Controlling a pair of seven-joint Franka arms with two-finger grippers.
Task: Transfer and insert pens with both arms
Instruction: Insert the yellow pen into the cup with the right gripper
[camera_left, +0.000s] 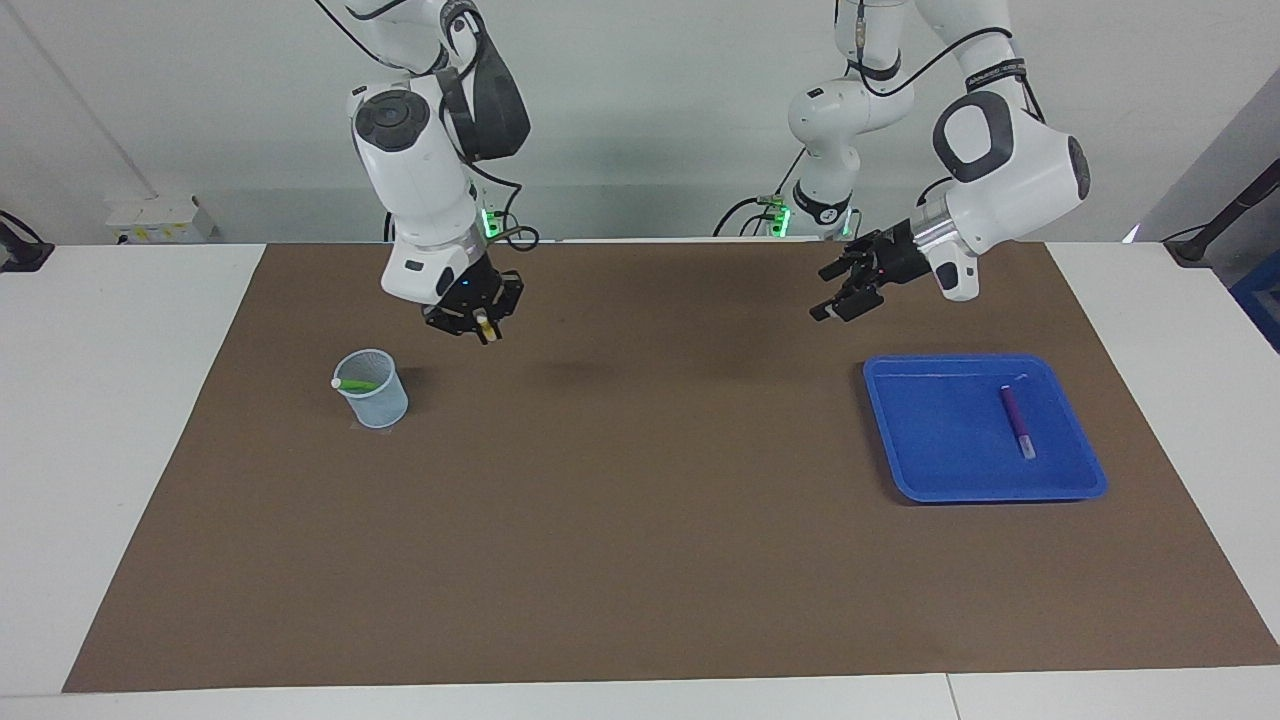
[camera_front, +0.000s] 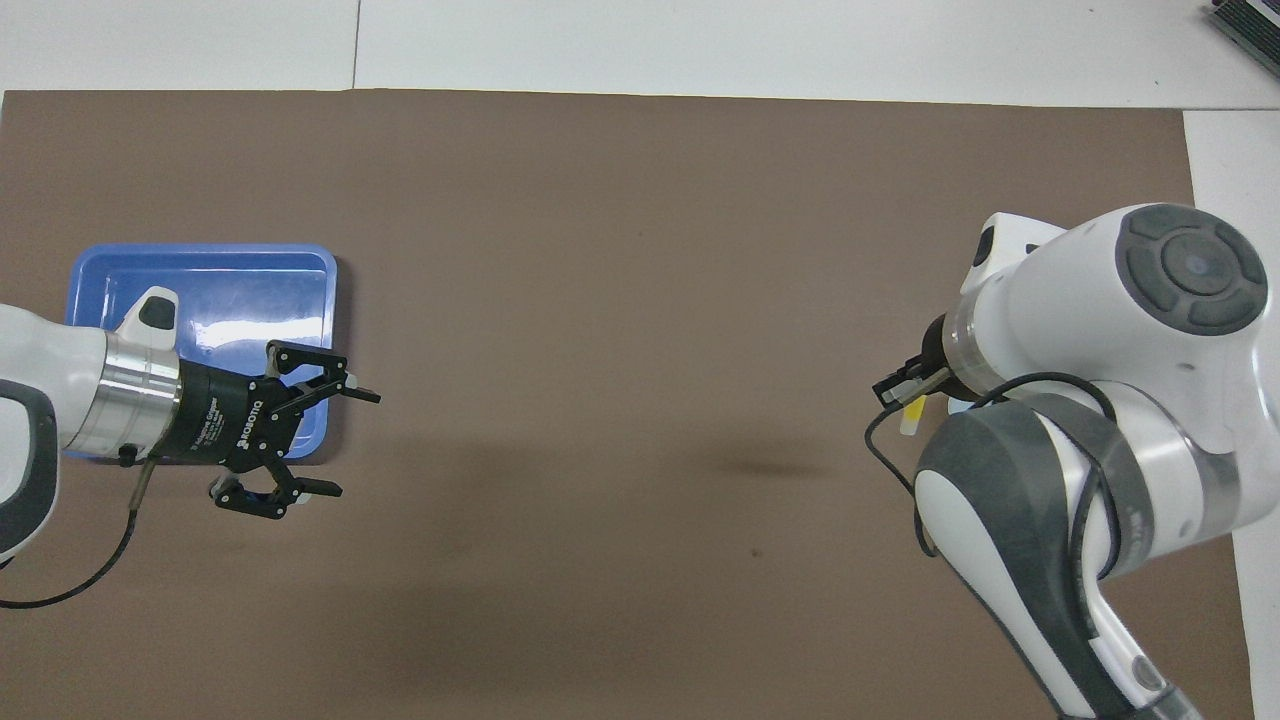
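**A:** Facing view first. What is the right gripper doing?

**B:** It is hanging in the air over the brown mat, with its fingers clenched on the yellow pen. The pen is pointing downward and only its short pale end is sticking out under the fingertips. The blue mesh cup is standing on the mat just beside and below this gripper, toward the right arm's end of the table. The gripper is not over the cup's mouth.

**A:** And the green pen?

**B:** It is lying inside that cup, leaning on the rim, with its whitish cap sticking out over the edge.

**A:** Is the overhead view showing the same?

**B:** Yes. The yellow pen is showing a little under the right gripper, but the big white wrist is covering the cup there.

**A:** Where is the left gripper?

**B:** It is up in the air with its fingers spread wide, and it is grasping nothing. In the overhead view the left gripper is hanging over the mat, at the corner of the blue tray.

**A:** And the purple pen?

**B:** It is lying flat in the blue tray, well apart from the left gripper, on the part of the tray toward the left arm's end of the table.
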